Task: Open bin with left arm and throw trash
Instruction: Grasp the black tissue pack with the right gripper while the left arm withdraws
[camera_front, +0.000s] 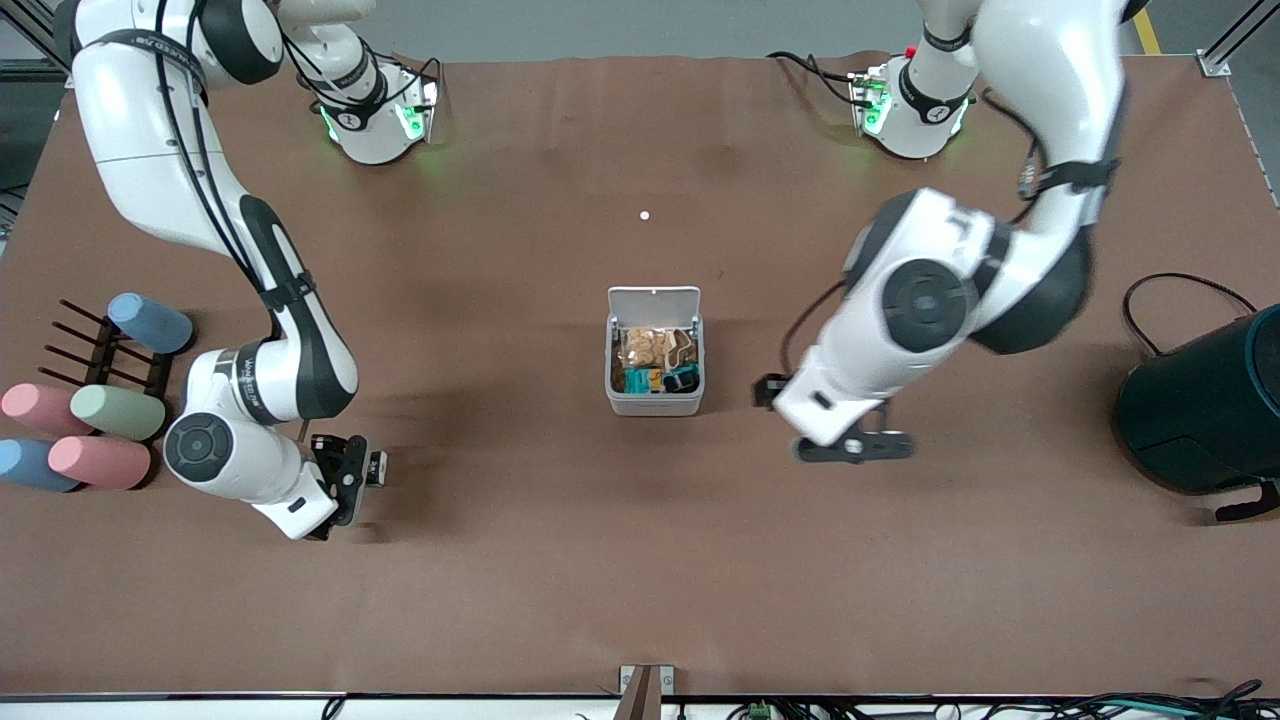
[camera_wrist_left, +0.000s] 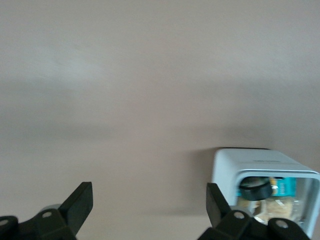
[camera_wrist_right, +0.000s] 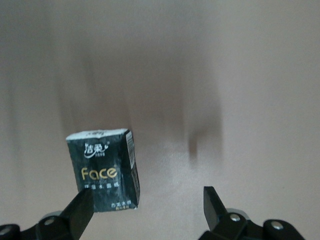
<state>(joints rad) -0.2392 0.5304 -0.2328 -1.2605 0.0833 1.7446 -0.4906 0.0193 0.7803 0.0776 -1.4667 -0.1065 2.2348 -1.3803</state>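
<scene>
The bin (camera_front: 655, 400) was seen mid-table with its lid (camera_front: 654, 302) already swung up on the edge nearer the bases, and crumpled wrappers and a teal scrap lay inside. In the left wrist view the same bin (camera_wrist_left: 250, 165) was shown with a dark round disc (camera_wrist_left: 255, 190) among its contents.

The left gripper (camera_front: 855, 447) was held high over bare table beside the bin, toward the left arm's end, its fingers spread wide and nothing between them. The lid-opening part of the task was judged complete.

The right gripper (camera_front: 345, 478) was held low near the right arm's end of the table, jaws fully apart and empty. In the right wrist view a black packet (camera_wrist_right: 103, 170) printed "Face" was seen lying on the table, just beside one finger (camera_wrist_right: 80, 212) and not yet gripped; it could not be made out in the front view.

The step in hand was judged to be the pickup of this packet. A good grasp would be obtained by centring the jaws over the packet's narrow faces before closing, so that it is not pushed aside. The carry would then be made to a point over the bin opening, clear of the raised lid.

Pastel cylinders (camera_front: 118, 412) on a rack and a dark drum (camera_front: 1205, 405) were left untouched.
</scene>
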